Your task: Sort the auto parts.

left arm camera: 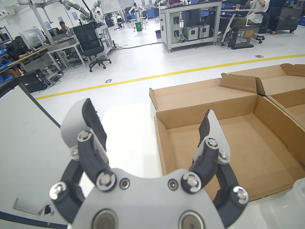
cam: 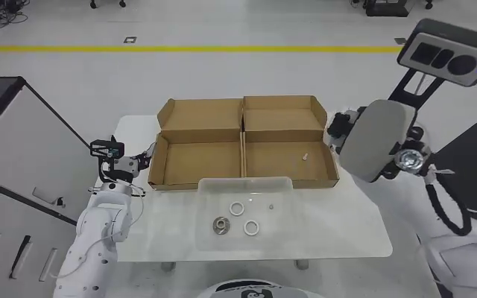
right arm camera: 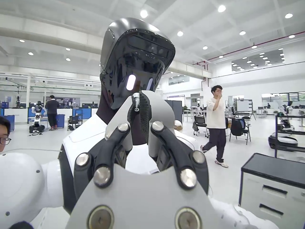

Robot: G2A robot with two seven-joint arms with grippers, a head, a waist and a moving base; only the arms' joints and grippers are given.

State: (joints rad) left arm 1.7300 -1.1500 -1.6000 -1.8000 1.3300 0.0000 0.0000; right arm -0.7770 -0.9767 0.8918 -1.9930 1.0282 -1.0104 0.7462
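We are watching the right gripper (right arm camera: 138,107) pinching a small silver threaded metal pin (right arm camera: 136,101), its fingers closing almost fully on it. The pin is sitting lengthwise between the pads, its long axis running along the fingers and its free end pointing back toward the palm. The arm is holding it high, beyond the 3 o'clock edge of the white table (cam: 350,223), and we are judging this to be a carry pose on the way to a box.

The left gripper (left arm camera: 149,109) is hanging spread wide and gripping nothing at the table's 9 o'clock, just beside the left brown cardboard box (cam: 195,162), likely waiting its turn. The right brown cardboard box (cam: 276,164), at 1 o'clock, is housing one small pale part (cam: 305,156). At 6 o'clock the clear plastic rectangular tray (cam: 282,223) is holding two white plastic rings (cam: 236,208) and a grey metal gear-shaped part (cam: 220,223), all awaiting sorting.
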